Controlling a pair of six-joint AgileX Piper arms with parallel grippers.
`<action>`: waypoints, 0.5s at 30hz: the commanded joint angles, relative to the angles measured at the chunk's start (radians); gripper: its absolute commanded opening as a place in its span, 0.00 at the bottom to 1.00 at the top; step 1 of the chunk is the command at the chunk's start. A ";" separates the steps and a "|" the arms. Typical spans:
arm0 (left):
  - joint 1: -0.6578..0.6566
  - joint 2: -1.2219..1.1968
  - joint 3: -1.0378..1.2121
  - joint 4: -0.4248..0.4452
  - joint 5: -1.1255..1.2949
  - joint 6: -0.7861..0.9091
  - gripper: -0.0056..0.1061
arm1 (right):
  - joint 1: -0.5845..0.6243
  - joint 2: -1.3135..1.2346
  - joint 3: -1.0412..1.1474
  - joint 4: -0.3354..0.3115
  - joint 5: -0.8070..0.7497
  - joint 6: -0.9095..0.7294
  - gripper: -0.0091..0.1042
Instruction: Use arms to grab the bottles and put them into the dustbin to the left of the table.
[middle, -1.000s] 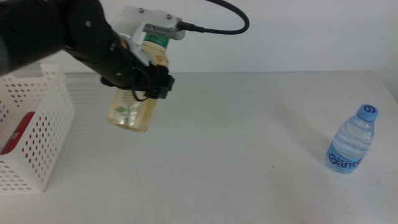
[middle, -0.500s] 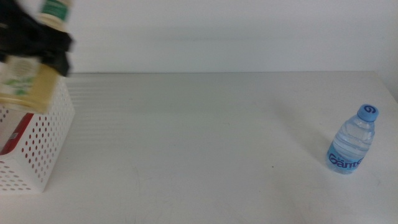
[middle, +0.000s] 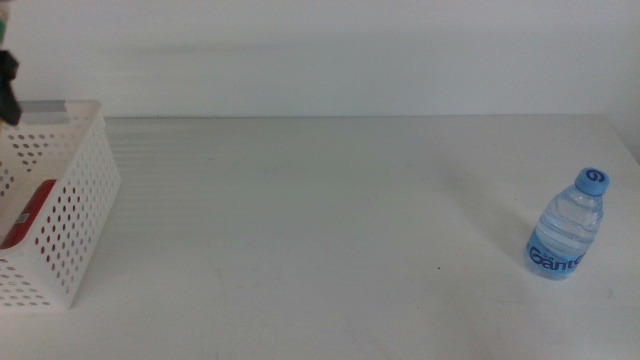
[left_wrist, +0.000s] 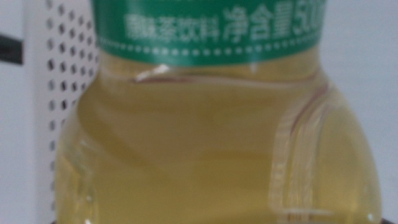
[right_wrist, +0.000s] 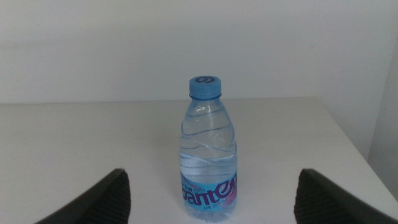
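Right wrist view: water bottle (right_wrist: 208, 149) upright between spread right gripper (right_wrist: 211, 193) jaws.

R gripper (right_wrist: 211, 199) jaws spread wide; water bottle (right_wrist: 210, 152) upright between/ahead, bare table (right_wrist: 93, 137) either side (no other obstacle).

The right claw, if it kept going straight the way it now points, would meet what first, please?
Most likely the water bottle, upright on the table between the open right claw tips; depth is unclear.

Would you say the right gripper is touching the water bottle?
Apart. In the right wrist view the right gripper stands open, and bare table shows on both sides between the water bottle and each jaw.
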 joint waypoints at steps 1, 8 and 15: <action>0.027 -0.033 -0.038 -0.019 0.038 0.002 0.02 | -0.005 -0.027 -0.007 -0.003 -0.077 -0.008 0.75; 0.066 0.049 -0.036 -0.002 0.038 0.028 0.02 | -0.005 -0.027 -0.007 -0.003 -0.077 -0.008 0.75; 0.076 0.089 -0.002 0.058 0.038 0.028 0.01 | -0.005 -0.027 -0.007 -0.003 -0.077 -0.008 0.75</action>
